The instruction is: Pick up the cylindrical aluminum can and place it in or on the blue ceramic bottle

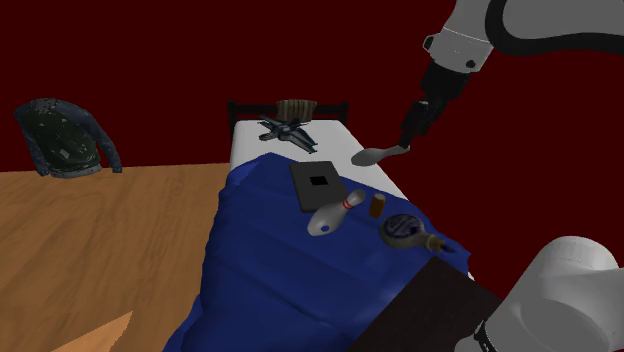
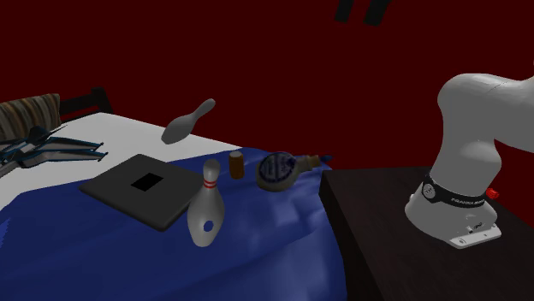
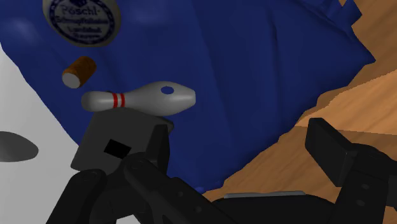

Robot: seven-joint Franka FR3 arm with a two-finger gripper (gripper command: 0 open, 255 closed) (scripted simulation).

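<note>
The can (image 1: 377, 205), drawn here as a small brown cylinder with a paler top, is standing upright on the blue blanket (image 1: 260, 260). It is just beside the blue bottle (image 1: 403, 230) and near the bowling pin (image 1: 333, 215), with the dark flat slab (image 1: 318, 185) a little further off. The bottle is lying flat with its round printed face turned up, so that face is being judged the likeliest resting place. The can is being judged light and stiff but thin-walled, with a smooth side that may slip, and a hard squeeze could dent it. The soft blanket under it is likely giving poor footing, so a sideways nudge could tip it. The best hold is being judged to be across the middle of the side wall, from above, with 1 finger on each side and the fingers lined up so that neither the bottle nor the pin is being touched. The gripper (image 1: 415, 125) is being held high, well apart from the can. Its 2 fingers are standing apart in the wrist view with nothing between them, so the can is not yet being grasped.
</note>
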